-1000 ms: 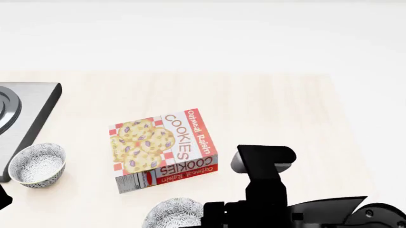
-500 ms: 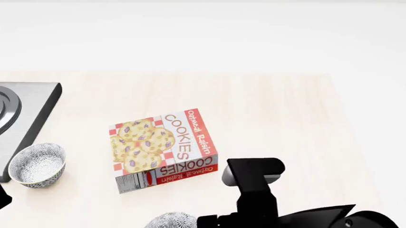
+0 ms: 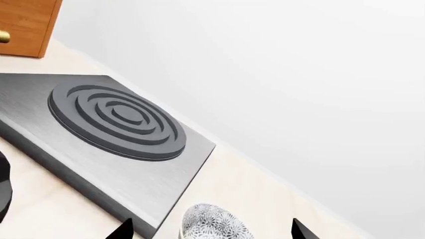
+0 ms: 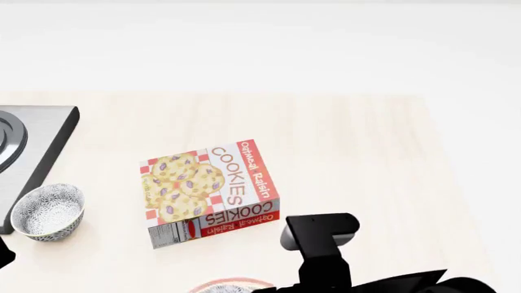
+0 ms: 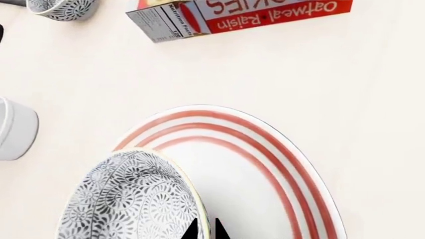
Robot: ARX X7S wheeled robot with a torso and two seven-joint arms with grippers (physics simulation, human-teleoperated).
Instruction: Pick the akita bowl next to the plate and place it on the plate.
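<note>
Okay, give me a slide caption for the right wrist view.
Right pincer holds the akita bowl over the red-ringed plate, cookie box beyond.

The pale wooden table (image 4: 350,140) carries a cookie box (image 4: 209,190), plate (image 5: 265,184), cup (image 5: 13,128), and stove (image 3: 99,149).

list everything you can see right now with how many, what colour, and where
akita bowl: two, grey-and-white patterned; one over the plate in the right gripper, one beside the stove.
plate: one, white with red-brown rings, near edge of table.
cookie box: one, red, white and yellow, lying mid-table.
white cup: one, beside the plate.
stove: one, grey, table's left end.
table: one, pale wood.
right gripper: black, shut on bowl rim.
left gripper: black, open.
</note>
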